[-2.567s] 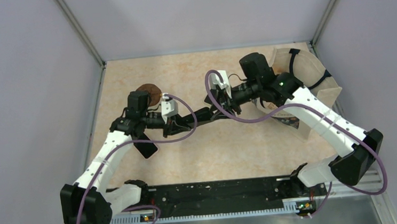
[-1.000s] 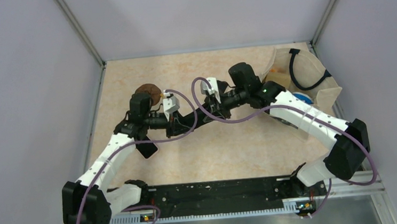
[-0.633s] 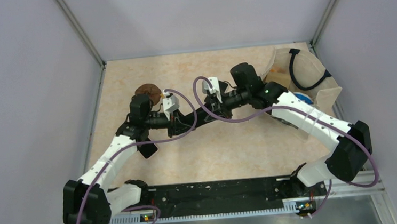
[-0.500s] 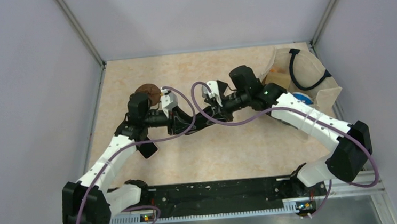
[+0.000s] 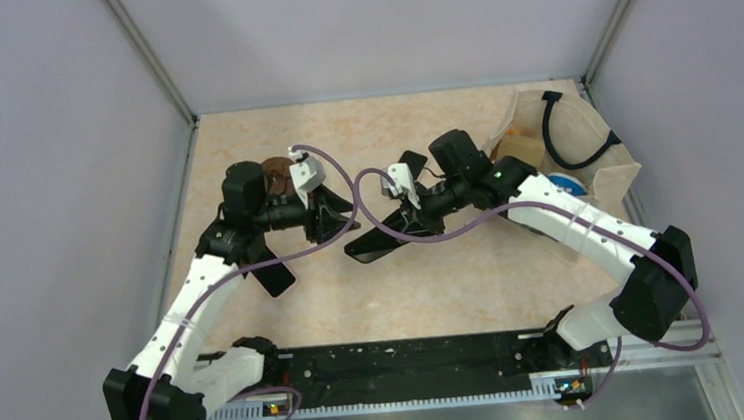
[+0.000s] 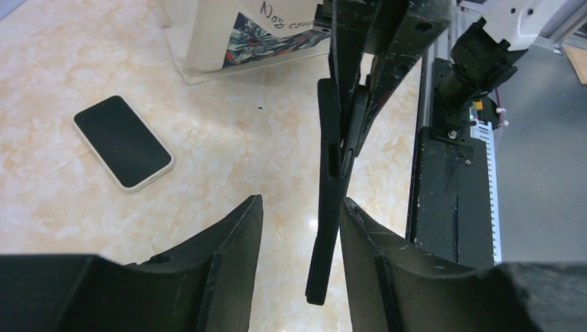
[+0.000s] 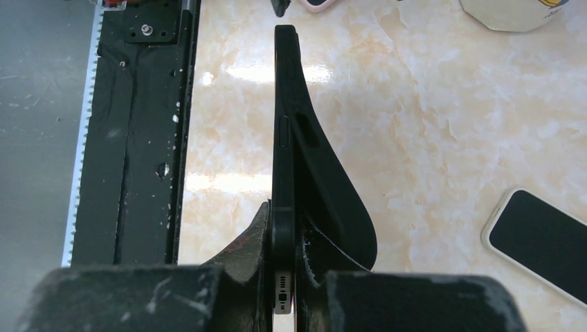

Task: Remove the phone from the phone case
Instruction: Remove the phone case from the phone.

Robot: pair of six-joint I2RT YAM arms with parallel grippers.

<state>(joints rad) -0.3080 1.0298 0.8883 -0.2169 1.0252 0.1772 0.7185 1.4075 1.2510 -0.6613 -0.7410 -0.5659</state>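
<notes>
My right gripper [image 7: 285, 228] is shut on the bare bottom end of the dark phone [image 7: 284, 283], whose charging port faces the camera. The black phone case [image 7: 339, 214] bows away from the phone beside the fingers and still wraps its far end. In the top view the phone [image 5: 376, 242] slants down to the left from the right gripper [image 5: 417, 216]. My left gripper [image 5: 336, 216] stands open just left of the phone's tip. In the left wrist view the cased end [image 6: 320, 263] hangs edge-on between the spread fingers of that gripper [image 6: 301, 200], close to the right one.
A second phone with a pale rim [image 6: 123, 142] lies flat on the table, partly under my left arm [image 5: 275, 278]. A brown round object [image 5: 275, 169] sits behind the left wrist. A pale bag [image 5: 583, 143] stands at the back right. The black rail [image 5: 400, 358] runs along the near edge.
My left gripper has opened, let go of the phone's end and risen a little. The right gripper closed on the other end and now carries the phone alone, slanted downward.
</notes>
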